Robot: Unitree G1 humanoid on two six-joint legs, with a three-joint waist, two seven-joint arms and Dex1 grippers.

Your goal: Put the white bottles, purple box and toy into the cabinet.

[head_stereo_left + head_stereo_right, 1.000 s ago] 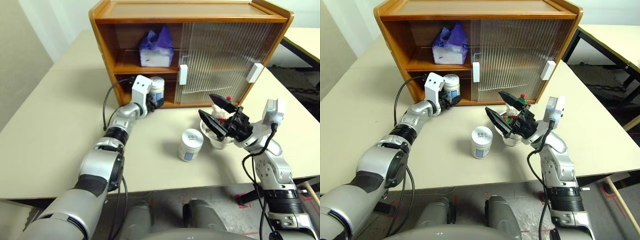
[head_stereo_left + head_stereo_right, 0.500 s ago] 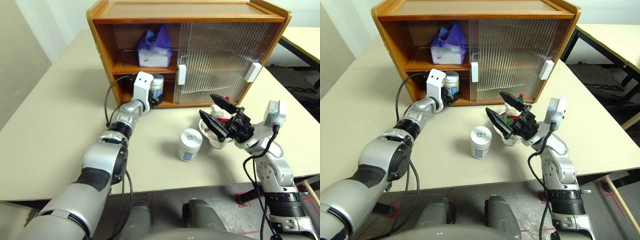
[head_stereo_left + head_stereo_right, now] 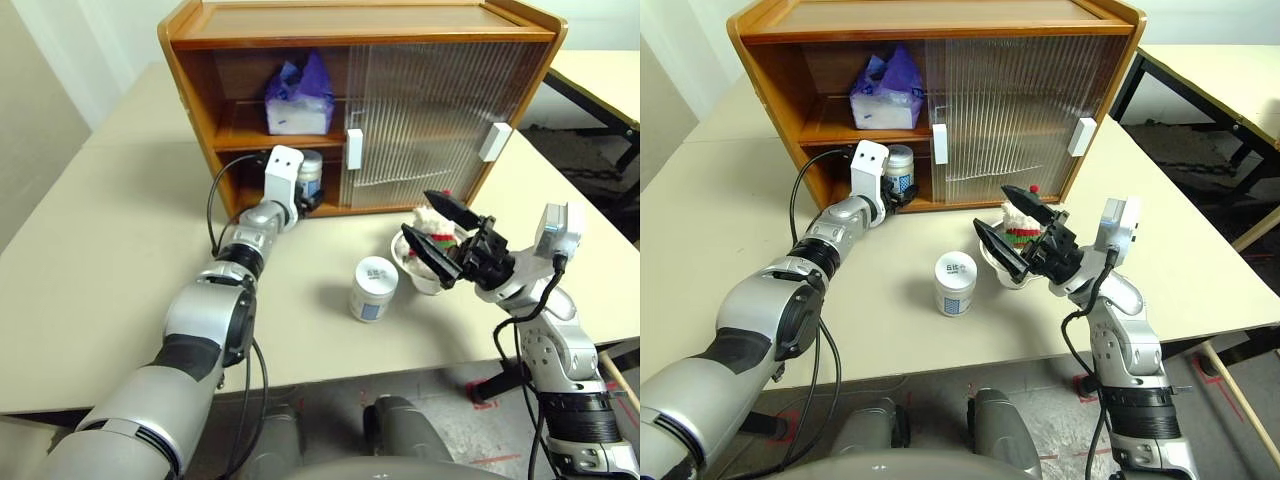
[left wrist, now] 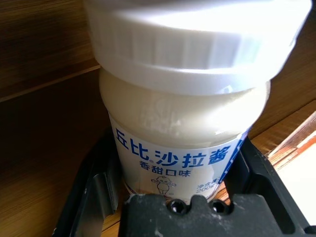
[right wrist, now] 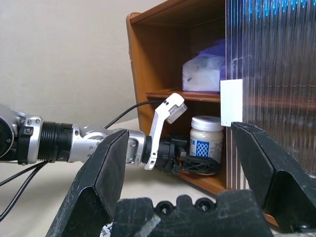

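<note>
One white bottle (image 4: 183, 123) stands in the open left half of the cabinet (image 3: 192, 80), at the mouth of the lower shelf, with my left gripper (image 3: 312, 197) shut on it. The other white bottle (image 3: 373, 290) stands on the table in front of the cabinet. The purple box (image 3: 298, 100) lies on the upper shelf. The toy (image 3: 428, 220), white plush with a red-green scarf, sits in a small white bowl (image 3: 418, 285). My right gripper (image 3: 438, 235) hovers open just in front of the toy, holding nothing.
The cabinet's ribbed sliding doors (image 3: 425, 110), with white handles (image 3: 354, 148), cover its right half. The beige table (image 3: 110, 230) stretches to the left and front. Another table (image 3: 600, 75) stands at the far right.
The whole view has shifted a little. My left gripper has turned slightly with the bottle at the lower shelf. The right gripper has kept still and open.
</note>
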